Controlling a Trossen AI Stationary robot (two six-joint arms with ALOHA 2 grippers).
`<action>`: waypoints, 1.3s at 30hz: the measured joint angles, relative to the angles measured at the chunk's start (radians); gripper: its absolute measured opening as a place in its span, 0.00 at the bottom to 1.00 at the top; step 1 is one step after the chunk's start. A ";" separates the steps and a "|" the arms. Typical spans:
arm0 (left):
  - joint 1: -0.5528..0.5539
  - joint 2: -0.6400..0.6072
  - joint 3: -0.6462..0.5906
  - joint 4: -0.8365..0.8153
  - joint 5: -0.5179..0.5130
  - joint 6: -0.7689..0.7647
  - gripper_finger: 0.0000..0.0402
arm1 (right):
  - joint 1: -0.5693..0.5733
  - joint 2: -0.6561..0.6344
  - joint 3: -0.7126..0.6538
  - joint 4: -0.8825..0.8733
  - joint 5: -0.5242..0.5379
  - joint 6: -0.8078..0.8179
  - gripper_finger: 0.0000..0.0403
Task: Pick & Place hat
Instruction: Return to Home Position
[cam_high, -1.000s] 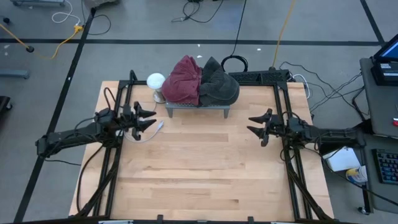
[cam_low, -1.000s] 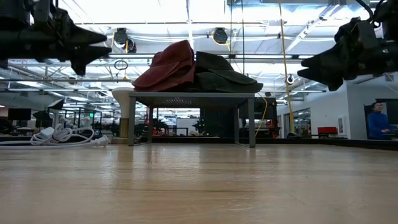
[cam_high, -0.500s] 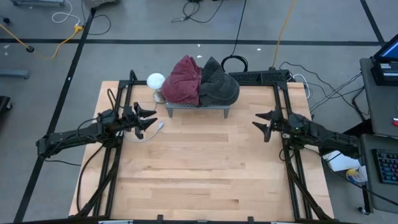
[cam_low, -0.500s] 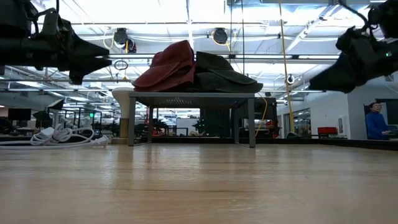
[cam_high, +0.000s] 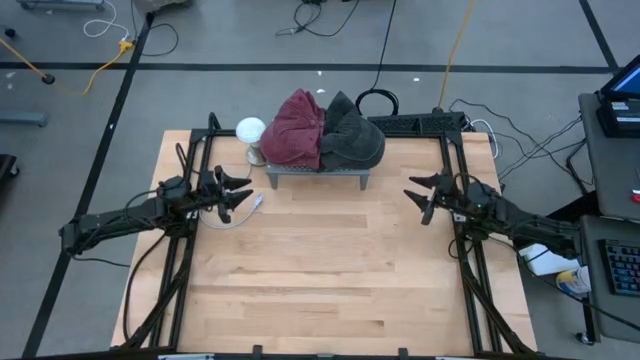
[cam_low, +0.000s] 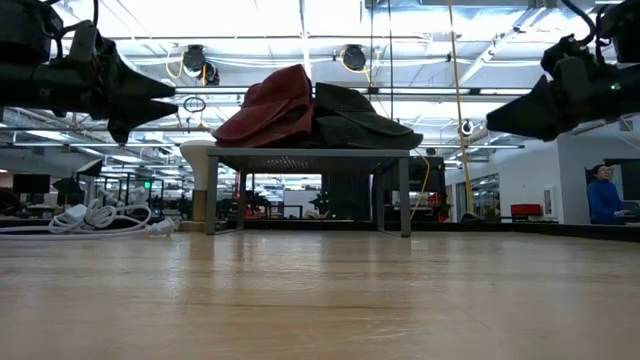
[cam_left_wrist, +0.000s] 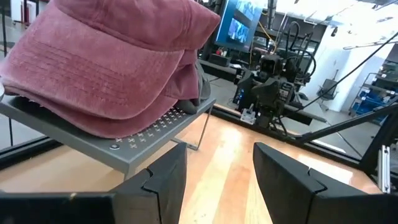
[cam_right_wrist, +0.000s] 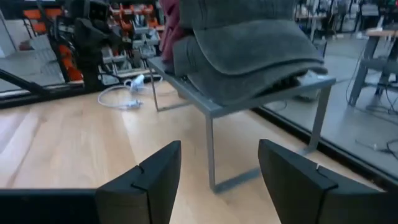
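Wooden tabletop (cam_high: 320, 270) carries a shelf (cam_high: 318, 172) with red caps (cam_high: 297, 130) beside grey caps (cam_high: 358, 140). Left tool (cam_high: 245, 192) and right tool (cam_high: 415, 202) hang released, holding nothing.

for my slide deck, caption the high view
Red caps and gray caps stacked on the shelf; left fingers and right fingers open.

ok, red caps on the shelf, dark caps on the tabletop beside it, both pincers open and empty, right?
No: the dark caps sit on the shelf too, beside the red caps, as the low view shows. The left pincer and right pincer are open and empty.
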 joint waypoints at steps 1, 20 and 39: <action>0.000 0.000 0.000 -0.002 0.000 0.000 0.46 | 0.000 -0.001 -0.009 0.018 0.000 -0.008 0.52; 0.000 0.007 0.000 -0.018 -0.055 0.019 0.46 | 0.000 0.034 -0.113 0.235 0.070 -0.120 0.52; 0.000 0.010 0.000 -0.025 -0.052 0.024 0.46 | 0.000 0.081 -0.113 0.236 0.078 -0.116 0.52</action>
